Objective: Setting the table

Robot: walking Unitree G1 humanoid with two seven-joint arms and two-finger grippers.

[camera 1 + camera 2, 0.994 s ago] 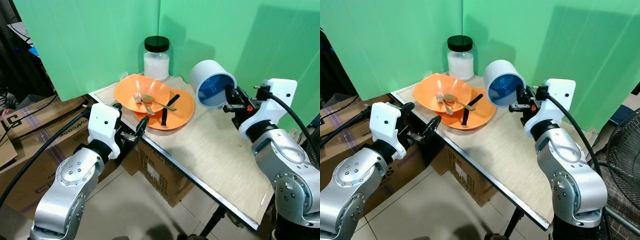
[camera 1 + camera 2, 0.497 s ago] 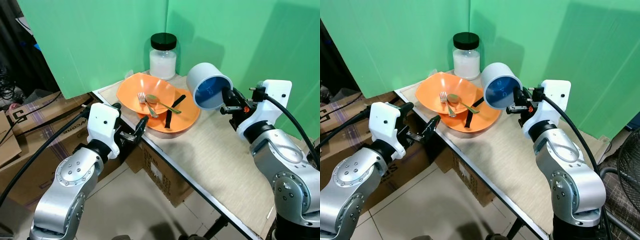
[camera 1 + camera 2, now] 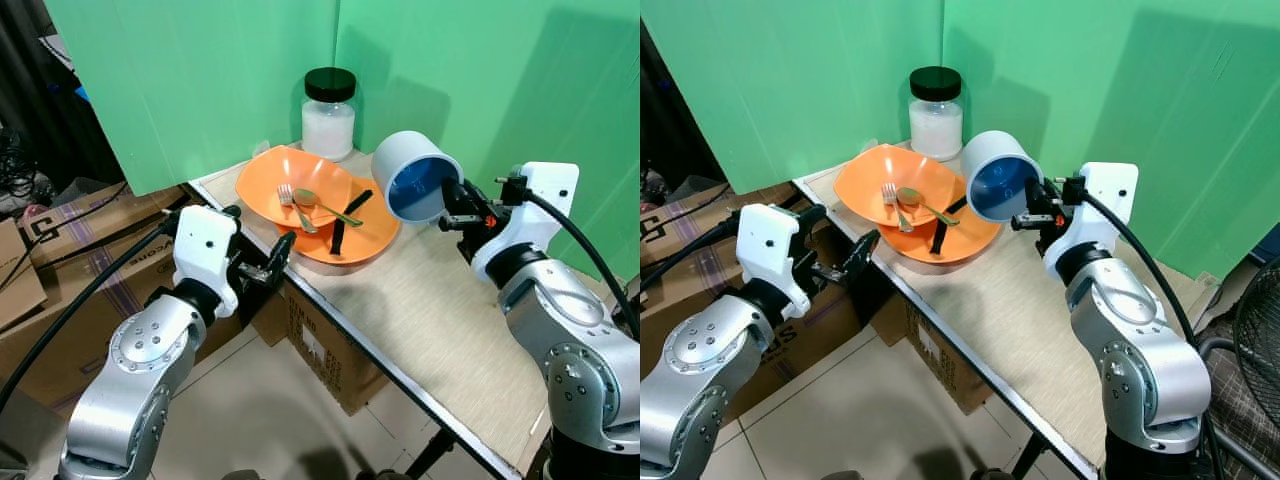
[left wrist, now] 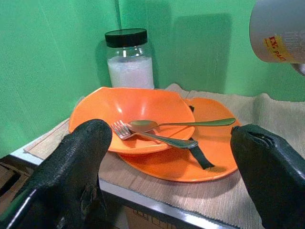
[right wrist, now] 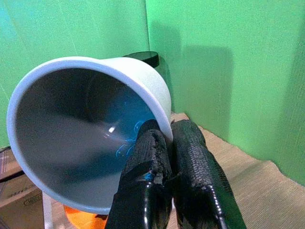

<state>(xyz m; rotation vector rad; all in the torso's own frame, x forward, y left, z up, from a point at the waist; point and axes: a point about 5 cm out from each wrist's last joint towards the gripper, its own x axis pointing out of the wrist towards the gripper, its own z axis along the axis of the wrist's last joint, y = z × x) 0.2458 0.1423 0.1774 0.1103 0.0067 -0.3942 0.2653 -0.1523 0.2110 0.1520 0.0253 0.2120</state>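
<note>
Our right tool (image 3: 452,205) pinches the rim of the white cup (image 3: 414,175) — tilted on its side, aloft beside the orange bowl (image 3: 294,184). Left tool (image 3: 268,265) gapes wide, empty, by the tabletop (image 3: 440,320) edge. A thin rim grip may slip — we'd drop it

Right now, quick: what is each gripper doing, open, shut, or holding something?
Left gripper: open, empty, near the table edge facing the orange plate.
Right gripper: shut on the cup rim, cup tilted.

White cup (image 3: 415,176) pinched in right pincer (image 3: 450,206) above table (image 3: 440,320), beside orange bowl (image 3: 295,186) with fork (image 3: 290,205)
</note>
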